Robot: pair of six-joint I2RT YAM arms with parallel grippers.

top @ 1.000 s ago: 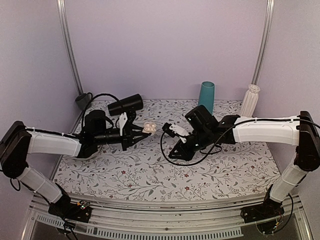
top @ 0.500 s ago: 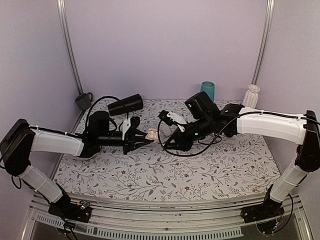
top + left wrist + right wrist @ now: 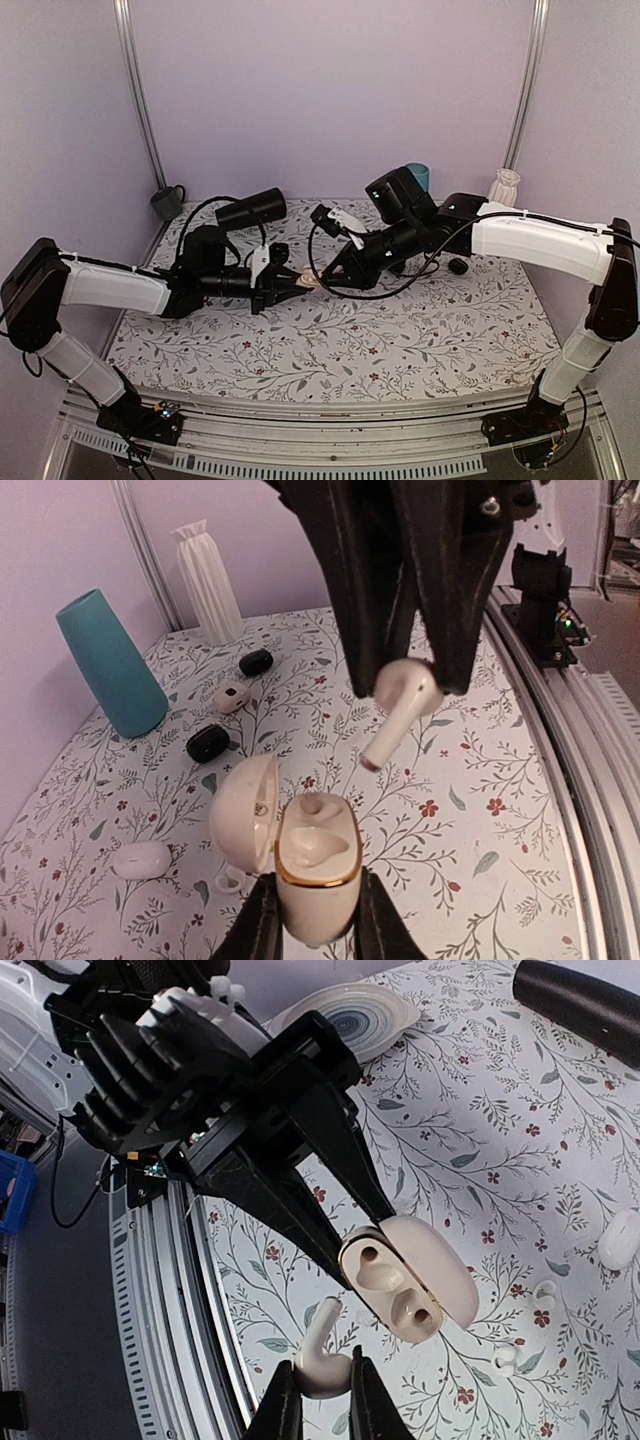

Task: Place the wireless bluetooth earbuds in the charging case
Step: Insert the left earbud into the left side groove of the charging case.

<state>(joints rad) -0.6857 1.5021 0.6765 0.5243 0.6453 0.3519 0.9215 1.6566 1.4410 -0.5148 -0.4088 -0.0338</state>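
Note:
The charging case [image 3: 315,865] is a glossy white pebble with a gold rim. Its lid is swung open to the left and both wells are empty. My left gripper [image 3: 315,905] is shut on its lower body and holds it above the table, also seen from above [image 3: 290,284]. One white earbud [image 3: 322,1360] is pinched by its head in my right gripper [image 3: 322,1372], with its stem pointing down toward the case [image 3: 410,1285]. In the left wrist view this earbud [image 3: 405,695] hangs just above and right of the case, apart from it. Seen from above, the right gripper [image 3: 335,277] nearly meets the left.
A teal cup [image 3: 108,665] and a white ribbed vase [image 3: 210,570] stand at the back. Two black round pieces [image 3: 208,743] and a white oval piece [image 3: 140,860] lie on the floral cloth. A black cylinder [image 3: 250,210] lies back left, and a plate [image 3: 350,1015] sits under the left arm.
The left gripper carried the open case toward the table's middle. The right gripper moved up and left with the earbud, closing the gap to the case.

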